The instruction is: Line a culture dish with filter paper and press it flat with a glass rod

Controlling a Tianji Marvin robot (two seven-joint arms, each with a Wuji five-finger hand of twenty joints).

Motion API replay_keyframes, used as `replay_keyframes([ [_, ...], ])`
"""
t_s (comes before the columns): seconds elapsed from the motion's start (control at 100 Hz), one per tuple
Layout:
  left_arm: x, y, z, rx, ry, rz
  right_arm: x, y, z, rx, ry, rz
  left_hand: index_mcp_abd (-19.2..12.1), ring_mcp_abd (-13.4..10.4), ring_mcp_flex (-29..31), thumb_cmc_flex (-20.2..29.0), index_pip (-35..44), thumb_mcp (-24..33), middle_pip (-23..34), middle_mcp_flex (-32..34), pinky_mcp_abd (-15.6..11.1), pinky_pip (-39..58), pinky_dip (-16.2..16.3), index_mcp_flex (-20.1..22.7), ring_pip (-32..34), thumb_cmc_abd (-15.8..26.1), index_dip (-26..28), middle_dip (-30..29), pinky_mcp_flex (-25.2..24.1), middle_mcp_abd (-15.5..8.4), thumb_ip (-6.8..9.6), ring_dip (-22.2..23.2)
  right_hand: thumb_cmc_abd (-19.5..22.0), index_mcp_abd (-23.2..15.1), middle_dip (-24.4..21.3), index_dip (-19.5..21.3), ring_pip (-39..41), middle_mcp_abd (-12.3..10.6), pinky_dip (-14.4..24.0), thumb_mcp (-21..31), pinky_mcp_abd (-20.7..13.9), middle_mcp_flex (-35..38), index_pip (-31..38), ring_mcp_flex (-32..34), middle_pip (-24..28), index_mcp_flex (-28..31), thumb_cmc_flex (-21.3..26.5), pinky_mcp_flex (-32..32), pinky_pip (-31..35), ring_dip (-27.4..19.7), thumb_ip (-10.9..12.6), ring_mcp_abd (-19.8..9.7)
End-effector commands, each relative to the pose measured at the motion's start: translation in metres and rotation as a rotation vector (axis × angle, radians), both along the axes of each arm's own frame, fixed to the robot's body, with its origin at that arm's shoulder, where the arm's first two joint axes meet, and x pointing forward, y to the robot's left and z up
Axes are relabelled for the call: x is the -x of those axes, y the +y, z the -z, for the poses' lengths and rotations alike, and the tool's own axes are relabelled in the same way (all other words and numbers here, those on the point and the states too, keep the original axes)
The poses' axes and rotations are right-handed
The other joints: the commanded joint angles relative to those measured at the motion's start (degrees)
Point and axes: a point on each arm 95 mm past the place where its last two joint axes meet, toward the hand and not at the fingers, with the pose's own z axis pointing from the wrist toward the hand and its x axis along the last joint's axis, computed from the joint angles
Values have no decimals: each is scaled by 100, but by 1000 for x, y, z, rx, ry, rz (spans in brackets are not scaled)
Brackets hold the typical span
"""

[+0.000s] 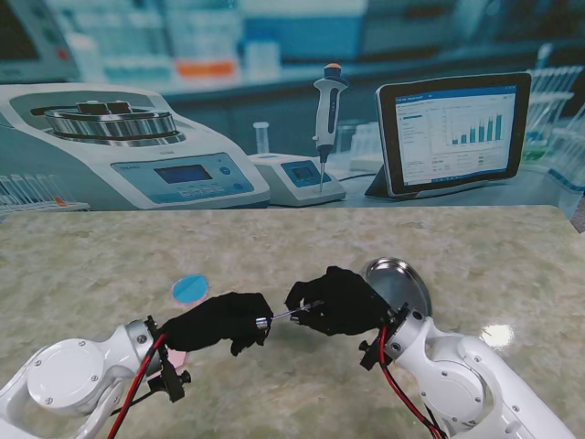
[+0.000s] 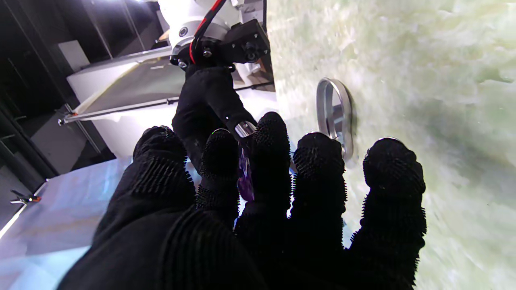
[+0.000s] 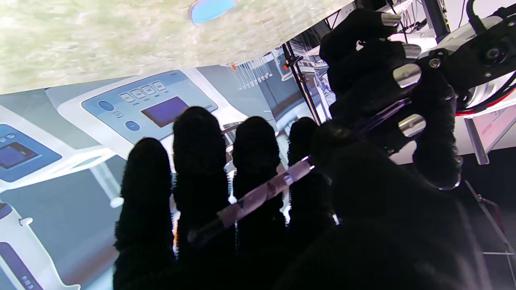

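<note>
Above the marble table (image 1: 302,240), at lower centre of the stand's frame, my left hand (image 1: 218,322) and right hand (image 1: 340,300) meet, the left still part open and the right closed on one end of the glass rod (image 1: 291,315), which spans the gap between them. The steel culture dish (image 1: 400,282) sits just beyond my right hand, right of centre; the left wrist camera shows its rim (image 2: 335,114) resting on the table. The blue filter paper (image 1: 189,289) lies flat at centre left, farther from me than my left hand and well apart from the dish. The right wrist camera shows the rod (image 3: 258,197) lying across my right fingers (image 3: 199,161), its far end inside my left hand (image 3: 387,84).
</note>
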Motion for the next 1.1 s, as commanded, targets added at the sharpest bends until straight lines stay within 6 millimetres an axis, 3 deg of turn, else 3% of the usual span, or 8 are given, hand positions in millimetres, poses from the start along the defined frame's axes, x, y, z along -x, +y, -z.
replay_keyframes([
  [0.0, 3, -3, -1, -2, 0, 1, 3, 4, 1, -12, 2, -10, -248, -292, 329, 206, 353, -33, 388, 231, 228, 431, 301, -8, 321, -79, 253, 221, 244, -310, -4, 178, 108, -242, 5, -84, 67, 40, 148, 271, 97, 84, 364, 52, -71, 283, 211, 28, 116, 60, 79, 73],
  [0.15, 2, -3, 0, -18, -15, -24, 4, 5, 0, -20, -3, -16, -306, -525, 696, 403, 538, -34, 860, 504, 240, 713, 284, 206, 667, -127, 818, 374, 638, -507, -10, 203, 70, -201, -63, -263, -10, 54, 148, 293, 111, 111, 358, 95, -121, 280, 168, 47, 114, 14, 72, 80],
  [0.24, 1, -2, 0, -26, -16, -33, 4, 6, 0, -27, -5, -15, -348, -538, 646, 402, 484, -38, 853, 439, 216, 715, 253, 157, 663, -106, 881, 368, 606, -488, -9, 187, 3, -139, -119, -351, -10, 27, 148, 377, 166, 268, 442, 307, -134, 357, 124, 224, 151, -15, 63, 65],
  [0.29, 1, -2, 0, -24, -11, -34, 4, 6, 0, -29, -6, -13, -398, -446, 511, 373, 386, -47, 664, 330, 178, 639, 226, 82, 545, -90, 753, 298, 472, -381, -3, 173, -29, -76, -143, -382, -9, 23, 144, 421, 192, 343, 472, 405, -152, 400, 106, 306, 162, -25, 54, 62],
  [0.45, 1, 0, 1, 4, 0, -33, 3, 6, 1, -32, -7, 0, -619, 213, -49, 203, -172, -54, -349, 2, 205, 252, 288, 64, -67, -49, 87, -97, -79, 130, 21, 119, -106, -29, -180, -403, -19, 22, 134, 557, 254, 518, 545, 618, -217, 497, 36, 494, 197, -38, 25, 58],
  [0.67, 2, 1, 0, 52, 26, -23, 0, 5, 3, -44, 18, 5, -814, 636, -116, 123, -550, -34, -986, 243, 421, 70, 295, 597, -396, -46, -108, -432, -172, 299, 44, -136, -42, -136, -123, -238, -3, -8, 132, 550, 204, 423, 592, 517, -177, 450, 48, 402, 185, -4, 8, 28],
  [0.89, 3, 2, -1, 63, 40, -2, -2, 5, 3, -67, 11, 9, -660, 603, -9, 23, -492, -33, -869, 338, 458, 133, 318, 634, -299, -5, 38, -354, -67, 194, 58, -126, -38, -197, -104, -194, 10, -26, 141, 508, 178, 393, 556, 475, -163, 453, 56, 376, 191, 17, 13, 14],
  [1.09, 2, 3, -1, 43, 32, 5, -3, 6, 4, -102, -9, 4, -529, 57, 481, -68, -87, -9, 119, 613, 495, 529, 529, 702, 414, 74, 594, 143, 401, 13, 70, 84, -75, -206, -130, -230, -20, -19, 139, 523, 154, 401, 502, 460, -208, 473, 47, 358, 179, 10, 21, 13],
])
